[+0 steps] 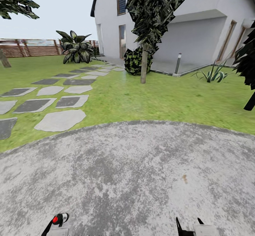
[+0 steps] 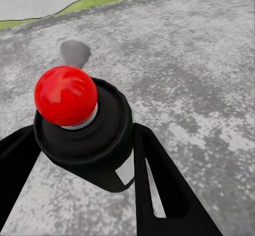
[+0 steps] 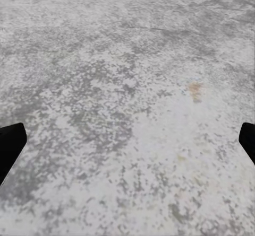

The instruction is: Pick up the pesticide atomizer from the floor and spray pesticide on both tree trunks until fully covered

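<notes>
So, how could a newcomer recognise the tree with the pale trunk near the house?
Start at the white house. On the lawn before it rises a thin, straight tree trunk, dark blocky foliage above. Unlike the round bush behind it, it is tall and bare below.

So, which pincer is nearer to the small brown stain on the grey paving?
Right. The right pincer sits just below the brown stain, nearly in line with it. The left pincer, shut on the atomizer, is far across the paving.

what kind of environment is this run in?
A simulated residential garden, by the look of it: green lawn, grey stepping stones leading toward a white house, and a wooden slat fence at the back.
</notes>
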